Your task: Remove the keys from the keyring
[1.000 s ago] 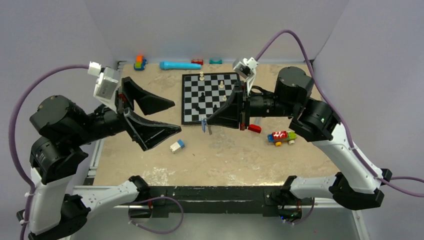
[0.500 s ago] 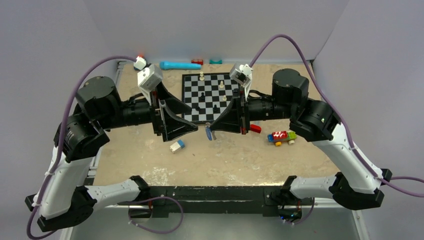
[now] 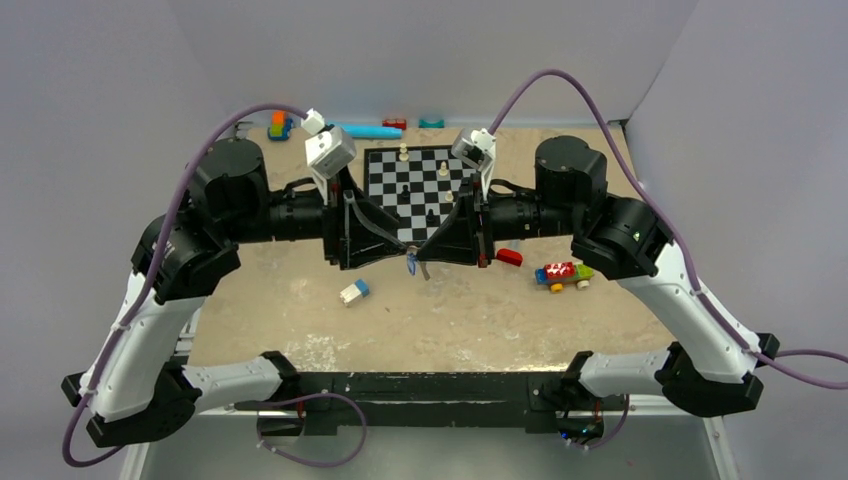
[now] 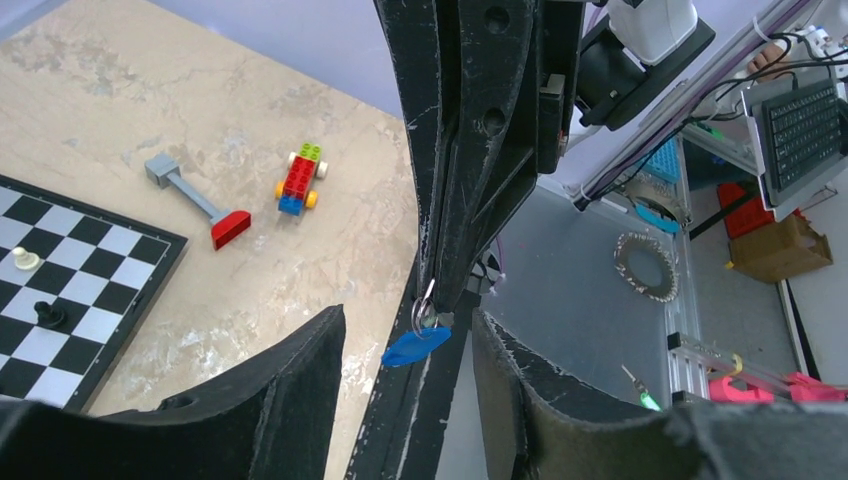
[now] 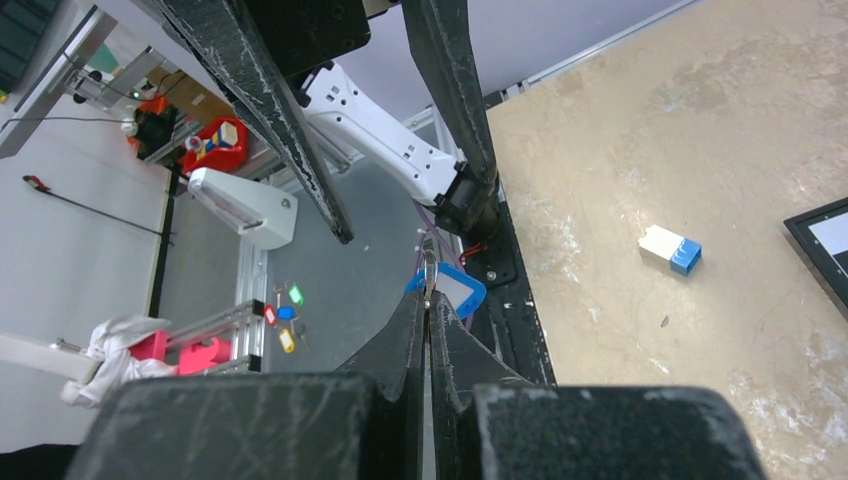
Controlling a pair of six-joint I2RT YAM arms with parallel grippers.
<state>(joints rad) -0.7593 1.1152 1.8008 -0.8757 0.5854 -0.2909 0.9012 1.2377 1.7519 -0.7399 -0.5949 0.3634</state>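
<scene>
My right gripper (image 3: 419,256) is shut on a small metal keyring (image 4: 425,308), held above the table in front of the chessboard. A key and a bright blue tag hang from the ring. In the right wrist view the ring (image 5: 429,276) sticks out of the closed tips, with the blue tag (image 5: 458,291) behind it. My left gripper (image 4: 408,320) is open, facing the right gripper, and its two fingers (image 4: 270,400) stand on either side of the key without touching it. From the top the tag (image 3: 411,263) is a small blue speck between both grippers.
A chessboard (image 3: 415,190) with a few pieces lies behind the grippers. A blue-and-white block (image 3: 353,291) lies at front left. A red-tipped piece (image 3: 510,257) and a brick car (image 3: 562,274) lie to the right. A cyan cylinder (image 3: 370,130) and small toys line the back wall.
My left arm has swung right from the table's left side, and its open fingers now bracket the key. My right gripper has held the ring nearly still, sinking slightly.
</scene>
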